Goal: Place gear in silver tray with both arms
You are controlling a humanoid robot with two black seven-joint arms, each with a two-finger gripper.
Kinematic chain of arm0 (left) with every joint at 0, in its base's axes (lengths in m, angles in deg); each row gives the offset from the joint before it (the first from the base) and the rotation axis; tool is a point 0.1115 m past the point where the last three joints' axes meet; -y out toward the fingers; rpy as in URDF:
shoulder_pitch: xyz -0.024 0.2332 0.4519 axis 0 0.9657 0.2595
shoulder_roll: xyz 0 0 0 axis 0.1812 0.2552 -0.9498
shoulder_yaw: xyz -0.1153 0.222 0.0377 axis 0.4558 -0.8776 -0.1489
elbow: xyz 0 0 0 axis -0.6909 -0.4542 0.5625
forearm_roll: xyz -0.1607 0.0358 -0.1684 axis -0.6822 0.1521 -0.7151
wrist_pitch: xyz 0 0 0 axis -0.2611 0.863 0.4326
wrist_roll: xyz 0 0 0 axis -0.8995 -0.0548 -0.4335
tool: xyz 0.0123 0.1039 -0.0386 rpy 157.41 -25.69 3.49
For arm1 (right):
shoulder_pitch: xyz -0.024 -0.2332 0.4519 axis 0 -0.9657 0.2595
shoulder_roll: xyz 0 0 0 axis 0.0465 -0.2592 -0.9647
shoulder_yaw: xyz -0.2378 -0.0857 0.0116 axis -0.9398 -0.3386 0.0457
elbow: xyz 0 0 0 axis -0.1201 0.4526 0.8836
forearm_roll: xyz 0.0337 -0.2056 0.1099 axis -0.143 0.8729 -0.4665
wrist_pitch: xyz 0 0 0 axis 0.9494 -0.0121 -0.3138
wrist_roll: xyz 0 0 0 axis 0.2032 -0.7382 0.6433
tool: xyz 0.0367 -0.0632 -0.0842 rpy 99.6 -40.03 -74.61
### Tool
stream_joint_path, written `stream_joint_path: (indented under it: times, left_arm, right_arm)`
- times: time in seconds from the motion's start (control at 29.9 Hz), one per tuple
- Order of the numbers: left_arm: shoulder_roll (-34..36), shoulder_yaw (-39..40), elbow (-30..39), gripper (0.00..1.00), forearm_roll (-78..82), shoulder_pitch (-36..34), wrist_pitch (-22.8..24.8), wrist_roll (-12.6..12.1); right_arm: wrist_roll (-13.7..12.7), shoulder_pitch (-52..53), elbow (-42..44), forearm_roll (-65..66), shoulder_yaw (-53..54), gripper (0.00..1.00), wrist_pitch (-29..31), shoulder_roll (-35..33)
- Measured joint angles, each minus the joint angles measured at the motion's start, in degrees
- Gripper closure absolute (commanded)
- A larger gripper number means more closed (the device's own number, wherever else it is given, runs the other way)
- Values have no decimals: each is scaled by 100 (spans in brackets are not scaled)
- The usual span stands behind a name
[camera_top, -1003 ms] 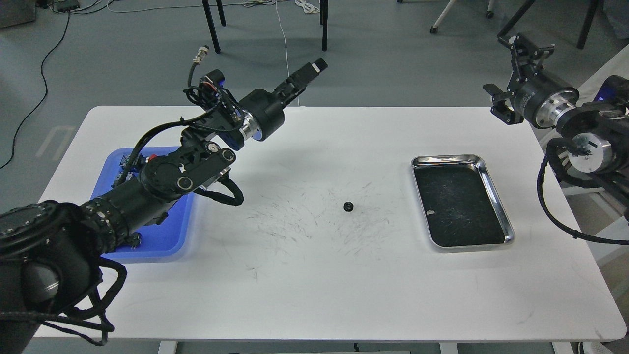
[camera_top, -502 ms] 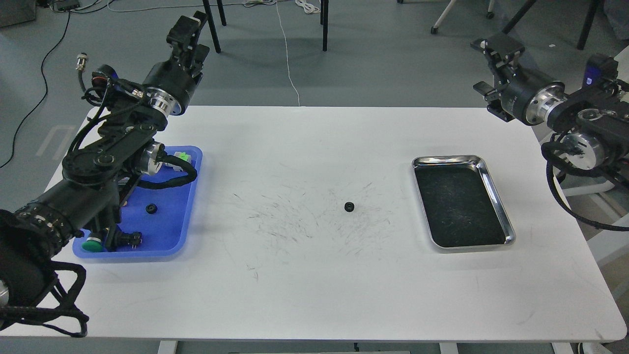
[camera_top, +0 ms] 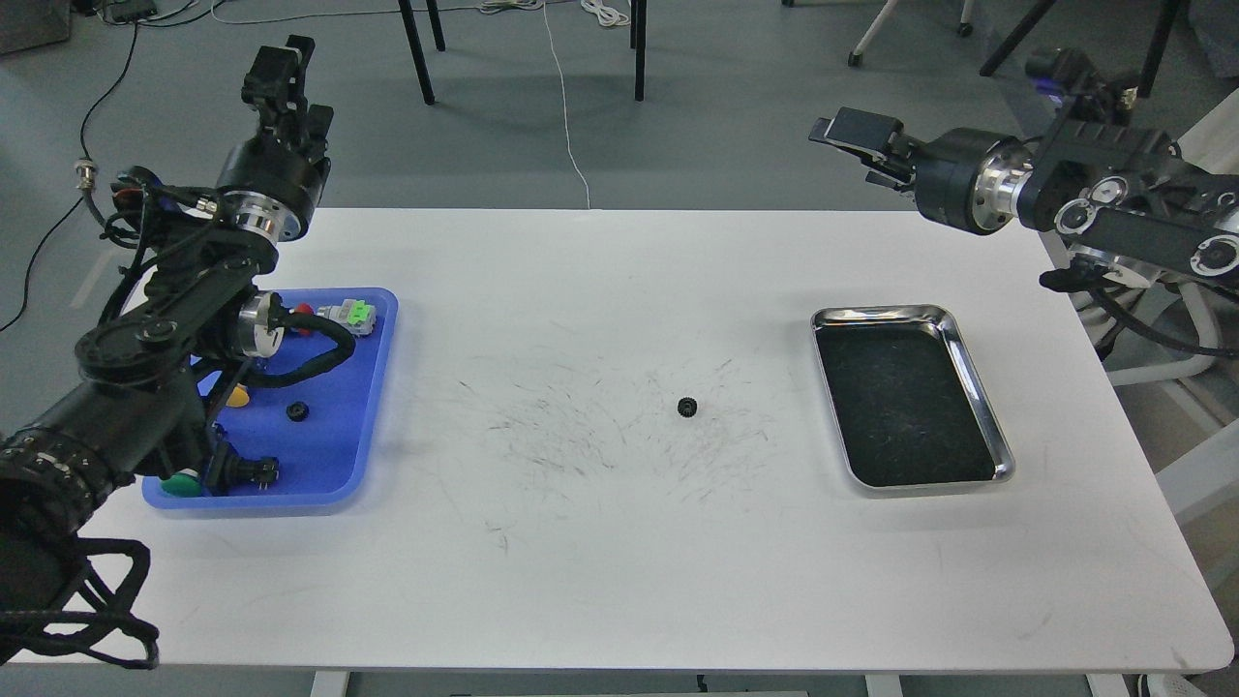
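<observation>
A small black gear (camera_top: 687,407) lies on the white table (camera_top: 619,561) near its middle, free of both grippers. The silver tray (camera_top: 876,312) lies to its right, and its dark scuffed floor holds nothing. My left gripper (camera_top: 281,70) points up and away, high above the table's far left corner. It is seen from the side, and its fingers are apart. My right gripper (camera_top: 857,145) is raised beyond the table's far edge, above and behind the silver tray. It points left, with its fingers apart and nothing between them.
A blue plastic tray (camera_top: 339,436) at the left holds several parts, among them a second small black gear (camera_top: 297,411) and a green-and-white connector (camera_top: 350,315). My left arm hangs over its left side. Chair legs and cables are on the floor behind the table.
My left arm has swung left and back from over the table's middle, uncovering the blue tray. My right gripper has moved left and turned to point left. The gear has not moved.
</observation>
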Motion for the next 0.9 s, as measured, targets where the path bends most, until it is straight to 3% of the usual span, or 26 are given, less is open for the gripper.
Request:
stream_joint_path:
  times: [0.07,0.57,0.74,0.9]
  left_arm:
    - [41,3,-8,2,-83,-37,6,0]
    - [429,-117,-79,2,-283,-21,121,-6]
    - [434,-116,-130,2,-492,5,346,-426]
    - [408,-112,-207,2,-582,6,417,-497]
  right_arm:
    - [143,188,5,280,-280,2,25,217]
    - [544,360,19,2169,-1249,2,32,1400]
    - [713,372,97,2662,-1518,3,1,1752]
    - [915,326,239,2984,-1854,5,-5,2005]
